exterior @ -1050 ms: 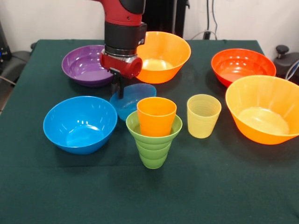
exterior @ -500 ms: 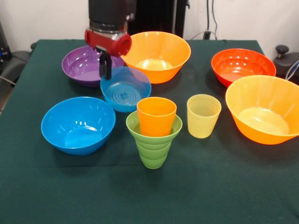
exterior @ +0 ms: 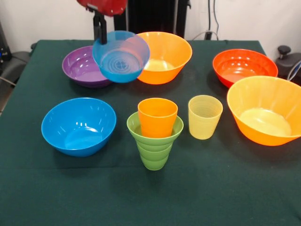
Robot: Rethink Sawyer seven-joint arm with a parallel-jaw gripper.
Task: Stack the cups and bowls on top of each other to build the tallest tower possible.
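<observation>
Above the desk's far left part, the gripper hangs at the top edge with its dark jaws clenched on the rim of the small translucent blue bowl, which is lifted clear of the dark green cloth and tilted so its ringed inside faces the camera. No writing or label can be read on any piece. The held bowl hangs just below and beside the jaws, overlapping the purple bowl and the far big orange bowl in the picture. Nearer the front, well below the jaws, stands the tower: the green ribbed cup upright as its base, with the orange cup nested inside it and rising above its flared rim. The pale yellow cup stands upright just beside the tower, apart from it. The medium blue bowl sits on the tower's other side. The red-orange bowl lies near the far right corner, and the second big orange bowl sits in front of it at the right edge.
</observation>
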